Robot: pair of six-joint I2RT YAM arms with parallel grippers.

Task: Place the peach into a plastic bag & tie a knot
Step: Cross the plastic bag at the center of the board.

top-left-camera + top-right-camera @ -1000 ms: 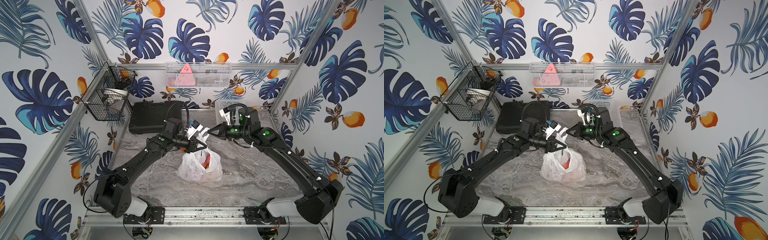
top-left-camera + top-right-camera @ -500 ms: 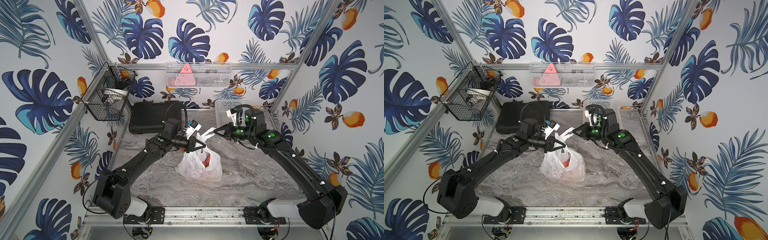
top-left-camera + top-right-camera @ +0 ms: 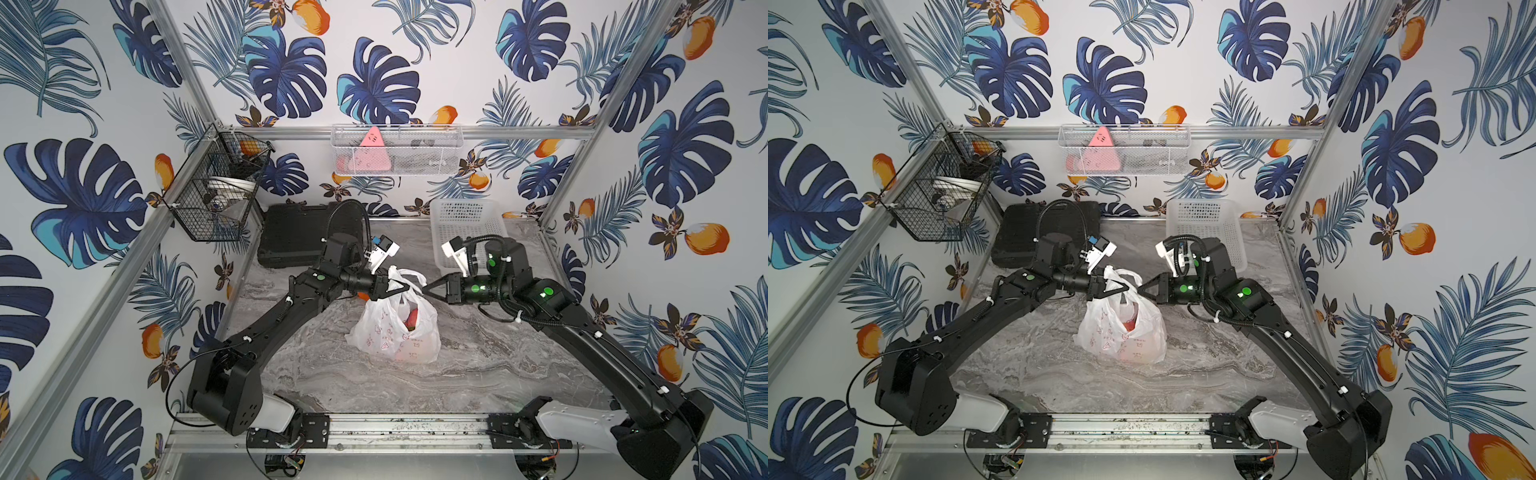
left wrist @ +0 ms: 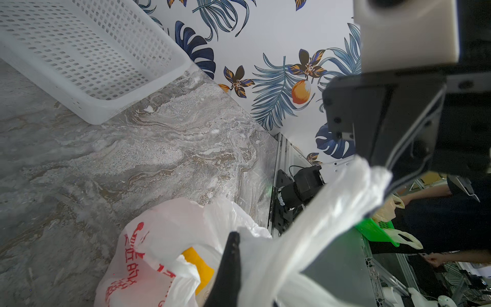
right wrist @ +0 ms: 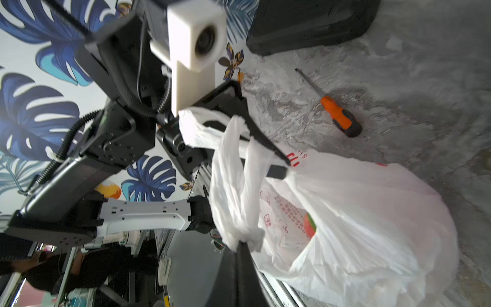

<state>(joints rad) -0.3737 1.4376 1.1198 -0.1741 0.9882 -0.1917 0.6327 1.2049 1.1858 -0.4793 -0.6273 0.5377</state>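
In both top views the plastic bag (image 3: 395, 332) (image 3: 1121, 332) stands on the marble table (image 3: 498, 353), with the peach (image 3: 410, 319) showing red in its open mouth. The left gripper (image 3: 406, 287) and the right gripper (image 3: 427, 287) meet tip to tip just above the bag's mouth. Each reaches in from its own side of the bag, and neither is clearly nearer. Both arms stretch low and forward, with the wrists roughly level and pointing at each other.

In the left wrist view the left gripper (image 4: 233, 239) sits closed, with bag film bunched against its dark finger. A handle (image 4: 332, 212) runs taut from there, away from the bag, into the right gripper's pinch.

In the right wrist view the right gripper (image 5: 240, 245) is clamped on the twisted end of the handle (image 5: 233, 186). The handle's long axis runs straight toward the left gripper (image 5: 284, 166), which is pinched onto white film at the bag's mouth. A loop drapes over the left fingers, and no finished knot shows. An orange screwdriver (image 5: 340, 117) lies beyond the bag, well apart.

The coming move likely turns on that line. The strands lie along the axis between the two tips, but there is no knot to cinch yet, so the right gripper should carry the handle on closely around the left one.
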